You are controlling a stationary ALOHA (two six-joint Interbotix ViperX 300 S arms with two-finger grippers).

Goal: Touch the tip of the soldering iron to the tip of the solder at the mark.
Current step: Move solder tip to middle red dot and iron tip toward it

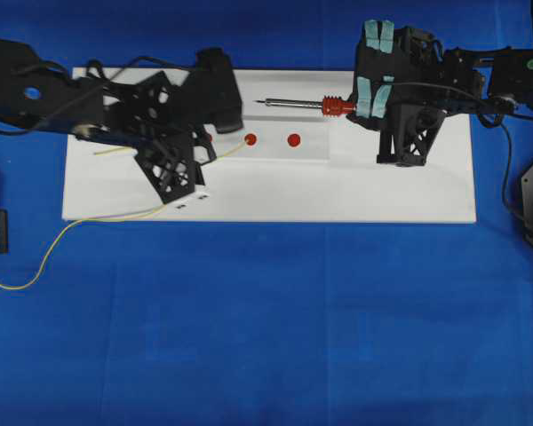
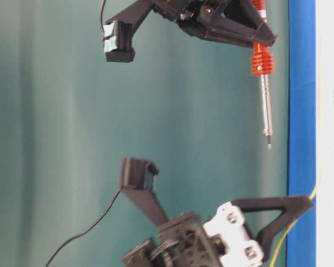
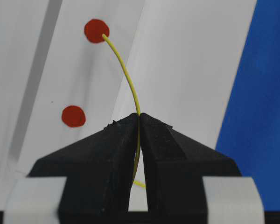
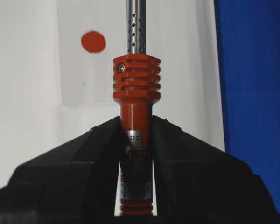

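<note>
Item 1: thin yellow solder wire (image 3: 126,74), pinched btwn pressed-together jaws of black left gripper (image 3: 140,116); free end arcs up, tip at edge of a round red mark (image 3: 96,31) on flat white board (image 1: 338,191). Tail trails off board onto blue cloth (image 1: 249,337).

Item 2: soldering iron w/ red-orange ribbed handle, perforated silver shaft (image 4: 136,88), clamped at handle by black right gripper (image 4: 136,123); held level above board, tip apart from solder.

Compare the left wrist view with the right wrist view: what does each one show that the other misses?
Left wrist only: the left gripper shut on the solder, whose tip lies at a red mark; a second mark sits nearer. Right wrist only: the right gripper shut on the soldering iron. Both: the white board on blue cloth.
</note>
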